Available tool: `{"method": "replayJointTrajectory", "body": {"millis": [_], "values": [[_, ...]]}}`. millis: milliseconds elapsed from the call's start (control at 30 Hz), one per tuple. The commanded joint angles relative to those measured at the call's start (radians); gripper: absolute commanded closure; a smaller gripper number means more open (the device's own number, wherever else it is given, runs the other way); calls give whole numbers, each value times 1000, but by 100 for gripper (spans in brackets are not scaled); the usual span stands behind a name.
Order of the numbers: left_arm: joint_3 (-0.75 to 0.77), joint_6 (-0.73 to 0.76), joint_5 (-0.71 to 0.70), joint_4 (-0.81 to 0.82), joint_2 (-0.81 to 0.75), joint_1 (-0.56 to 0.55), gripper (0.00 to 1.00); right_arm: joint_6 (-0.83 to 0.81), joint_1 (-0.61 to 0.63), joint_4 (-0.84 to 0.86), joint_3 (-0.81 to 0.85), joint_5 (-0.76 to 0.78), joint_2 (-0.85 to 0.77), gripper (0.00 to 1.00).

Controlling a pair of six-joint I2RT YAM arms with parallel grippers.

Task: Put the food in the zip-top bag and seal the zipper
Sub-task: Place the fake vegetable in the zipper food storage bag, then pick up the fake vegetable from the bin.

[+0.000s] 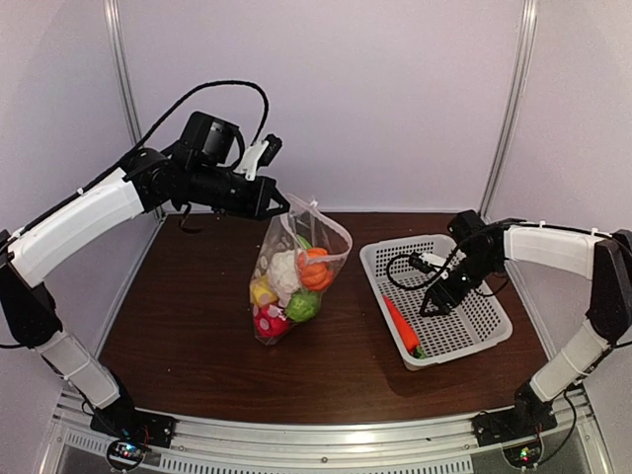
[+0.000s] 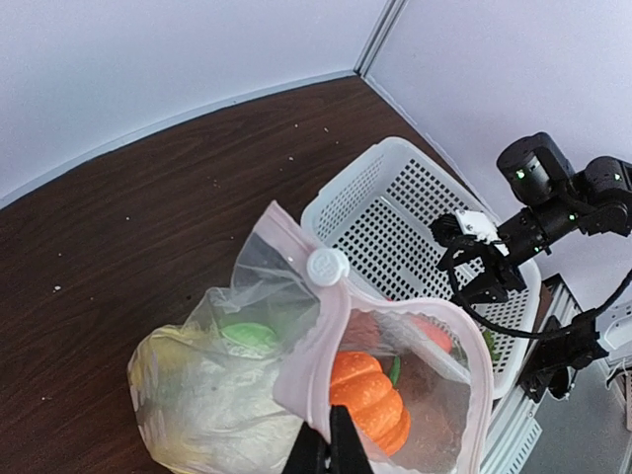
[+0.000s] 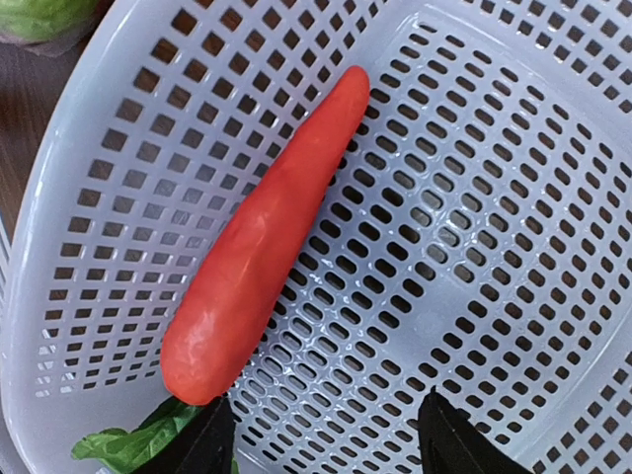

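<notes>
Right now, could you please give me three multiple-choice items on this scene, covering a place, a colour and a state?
1. Where does the carrot lie?
A. in the zip-top bag
B. in the white basket
C. in the left gripper

2. What colour is the bag's zipper slider?
A. white
B. red
C. black

3. What is the left gripper doing?
A. hanging open
B. shut on the carrot
C. shut on the bag's rim

Answers: 1 B, it rests on the basket's perforated floor; 2 A, the round tab shows white; 3 C, its fingers pinch the rim.
</notes>
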Motion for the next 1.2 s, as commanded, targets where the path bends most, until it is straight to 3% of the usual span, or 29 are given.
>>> {"method": "replayJointTrajectory", "body": {"millis": [0,333,667,767,900,1167], "values": [[-15,-11,-10,65,-41,2,100,-71,21,-79,12,-84,53,37],[-28,-20,-16,66,-38,2,100,-30,71,-28,44,-173,134,40],[-35,-26,-27,65,-36,1,100,80,125,68,80,-54,239,51],[-36,-32,-20,66,-34,1,100,103,123,75,108,-26,258,69],[-30,-33,-4,68,-28,1,100,103,111,53,121,-21,218,81],[-18,-18,4,68,-16,1,100,80,56,-10,160,1,45,85]]}}
